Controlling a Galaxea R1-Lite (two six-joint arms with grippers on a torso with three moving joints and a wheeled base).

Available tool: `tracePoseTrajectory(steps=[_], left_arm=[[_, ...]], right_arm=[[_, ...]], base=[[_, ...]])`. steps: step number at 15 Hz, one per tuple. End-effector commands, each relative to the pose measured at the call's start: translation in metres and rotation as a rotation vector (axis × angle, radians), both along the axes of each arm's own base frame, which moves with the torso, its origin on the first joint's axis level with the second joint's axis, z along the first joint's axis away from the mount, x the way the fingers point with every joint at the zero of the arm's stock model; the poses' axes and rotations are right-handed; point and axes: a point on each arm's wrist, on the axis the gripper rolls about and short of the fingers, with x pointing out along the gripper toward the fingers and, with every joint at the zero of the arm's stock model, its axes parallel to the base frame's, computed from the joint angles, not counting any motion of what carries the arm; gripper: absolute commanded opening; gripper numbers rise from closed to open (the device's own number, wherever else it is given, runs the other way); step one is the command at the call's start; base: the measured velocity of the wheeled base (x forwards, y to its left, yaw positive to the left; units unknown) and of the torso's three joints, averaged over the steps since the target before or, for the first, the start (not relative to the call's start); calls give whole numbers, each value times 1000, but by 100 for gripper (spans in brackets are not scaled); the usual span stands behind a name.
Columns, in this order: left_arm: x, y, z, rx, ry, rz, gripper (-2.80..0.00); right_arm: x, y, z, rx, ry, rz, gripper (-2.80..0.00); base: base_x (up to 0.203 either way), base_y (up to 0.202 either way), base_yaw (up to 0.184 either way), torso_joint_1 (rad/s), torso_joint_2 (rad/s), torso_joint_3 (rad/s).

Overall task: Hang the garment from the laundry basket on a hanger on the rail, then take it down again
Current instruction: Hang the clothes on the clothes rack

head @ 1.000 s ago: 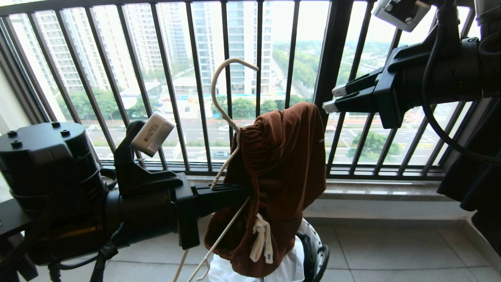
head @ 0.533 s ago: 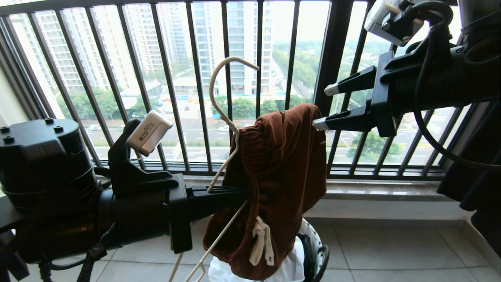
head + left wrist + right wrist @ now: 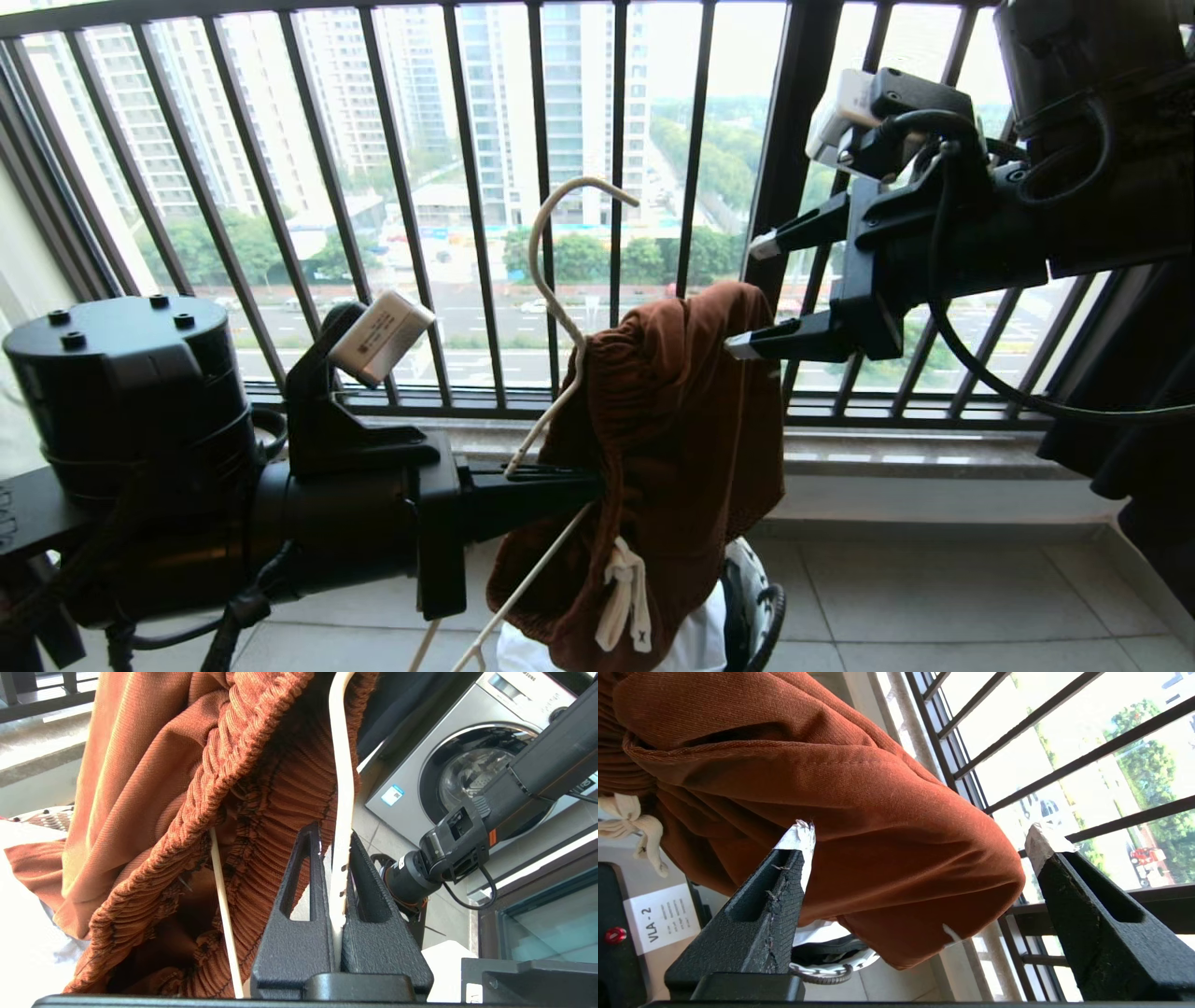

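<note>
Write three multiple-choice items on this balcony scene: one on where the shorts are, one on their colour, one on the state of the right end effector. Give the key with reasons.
1. Where are the shorts?
A. Draped over the wire hanger held by the left end effector
B. Folded flat on the floor tiles
C. Hung on the balcony railing

2. What colour are the shorts?
A. Pale green
B. Rust-brown
C. Black

3. How is the right end effector standing?
A. Shut on the drawstring
B. Shut on the hanger's hook
C. Open, beside the upper edge of the shorts

Key:
1 A: the left wrist view shows the cream hanger clamped between the fingers, with the ribbed waistband over it.
2 B: the cloth is rust-brown in all three views.
3 C: the right wrist view shows its two fingers spread wide apart, nothing gripped between them.
</note>
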Motion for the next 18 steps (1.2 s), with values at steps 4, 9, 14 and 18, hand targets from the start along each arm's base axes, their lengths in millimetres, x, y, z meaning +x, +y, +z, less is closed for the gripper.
tracePoseTrajectory(steps=[4, 9, 14, 18], left_arm=[[-2, -5, -2, 3, 11, -34, -280], [-5, -7, -5, 13, 11, -51, -280], [-6, -7, -4, 9, 4, -51, -280], [-7, -6, -3, 3, -4, -51, -280]], right_arm=[[8, 12, -11, -28, 14, 42, 0], [2, 29, -21, -59, 39, 110, 0], [-9, 40, -28, -95, 94, 177, 0], [-4, 53, -28, -78, 92, 225, 0]], base=[[0, 0, 0, 0, 0, 0], [0, 0, 0, 0, 0, 0], [0, 0, 0, 0, 0, 0], [0, 0, 0, 0, 0, 0]])
